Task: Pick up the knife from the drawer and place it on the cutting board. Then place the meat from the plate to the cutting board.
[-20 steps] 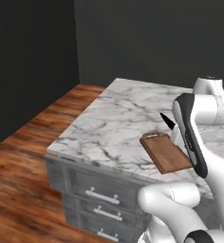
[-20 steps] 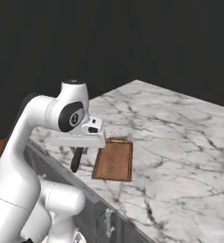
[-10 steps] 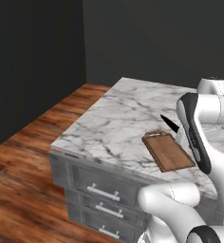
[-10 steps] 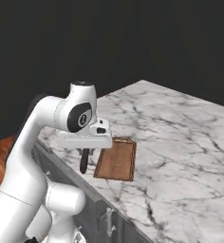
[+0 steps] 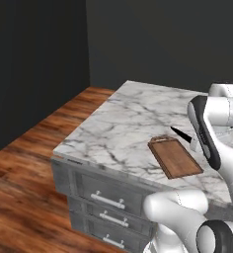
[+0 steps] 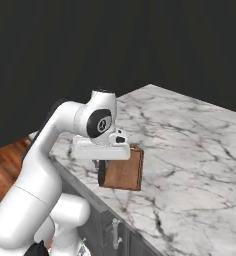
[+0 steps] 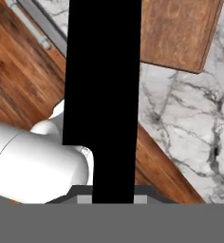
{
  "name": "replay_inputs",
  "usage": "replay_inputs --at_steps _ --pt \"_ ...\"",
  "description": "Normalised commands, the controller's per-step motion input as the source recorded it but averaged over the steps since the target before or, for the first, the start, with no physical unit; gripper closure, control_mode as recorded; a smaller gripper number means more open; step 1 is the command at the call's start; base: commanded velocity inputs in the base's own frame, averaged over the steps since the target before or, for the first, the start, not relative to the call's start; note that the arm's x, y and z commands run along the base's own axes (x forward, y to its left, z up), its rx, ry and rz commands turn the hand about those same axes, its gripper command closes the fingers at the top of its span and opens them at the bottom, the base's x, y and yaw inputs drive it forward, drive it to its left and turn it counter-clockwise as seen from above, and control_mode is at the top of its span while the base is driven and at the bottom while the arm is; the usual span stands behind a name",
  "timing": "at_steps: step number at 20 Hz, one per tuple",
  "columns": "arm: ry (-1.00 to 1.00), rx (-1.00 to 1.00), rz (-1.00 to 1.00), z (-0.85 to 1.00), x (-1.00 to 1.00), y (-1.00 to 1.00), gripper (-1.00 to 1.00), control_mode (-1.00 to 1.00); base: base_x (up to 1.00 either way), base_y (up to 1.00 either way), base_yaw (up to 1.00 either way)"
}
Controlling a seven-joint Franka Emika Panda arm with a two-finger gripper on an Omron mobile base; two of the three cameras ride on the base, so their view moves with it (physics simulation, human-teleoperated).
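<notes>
Knife (image 7: 103, 95): handle end hidden between the fingertips at the hand view's bottom, far end cut off by its top edge; in the left base view, all but the pointed tip is hidden behind the arm.

Cutting board (image 6: 124, 170): left part is covered by the knife in the hand view; its handle tab cannot be made out.

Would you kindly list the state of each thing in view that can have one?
knife: held in the jaws, lifted off the counter, blade tip showing past the arm in the left base view.
gripper: shut on the knife.
cutting board: flat on the marble counter, nothing on it.
cabinet drawers: those in view are closed.
</notes>
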Motion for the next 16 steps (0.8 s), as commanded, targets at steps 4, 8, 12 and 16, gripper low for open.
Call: replay_inputs --at_steps 4,8,12,16 --pt "0.10 0.01 0.00 -0.24 0.25 0.00 1.00 -1.00 0.00 0.00 0.00" --pt "0.01 0.04 0.00 -0.22 0.30 0.00 1.00 -1.00 0.00 0.00 0.00" --pt "0.00 0.04 0.00 -0.27 0.25 -0.13 1.00 -1.00 0.00 0.00 0.00" --pt "0.00 0.03 0.00 -0.35 0.26 -0.14 1.00 -1.00 0.00 0.00 0.00"
